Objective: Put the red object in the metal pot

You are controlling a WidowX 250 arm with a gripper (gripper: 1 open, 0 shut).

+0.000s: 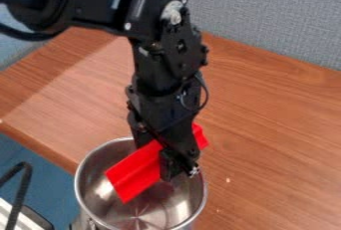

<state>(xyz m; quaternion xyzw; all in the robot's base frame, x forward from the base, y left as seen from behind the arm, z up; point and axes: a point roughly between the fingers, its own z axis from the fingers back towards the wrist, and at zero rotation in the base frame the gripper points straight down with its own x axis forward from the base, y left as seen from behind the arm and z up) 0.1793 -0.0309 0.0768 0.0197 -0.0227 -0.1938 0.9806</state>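
Observation:
The red object (pixel 144 168) is a bright red bar, tilted with its lower left end down inside the metal pot (pixel 107 190). My gripper (pixel 176 164) is shut on the bar's upper right part, and the black arm comes down from above. The pot is shiny silver and sits at the table's near edge, its bottom cut off by the frame. The red bar hangs over the pot's opening; whether it touches the pot's floor I cannot tell.
The wooden table (pixel 286 115) stretches right and back from the pot. A blue-grey wall (pixel 286 15) stands behind it. Dark cables (pixel 20 189) hang off the table's near left edge.

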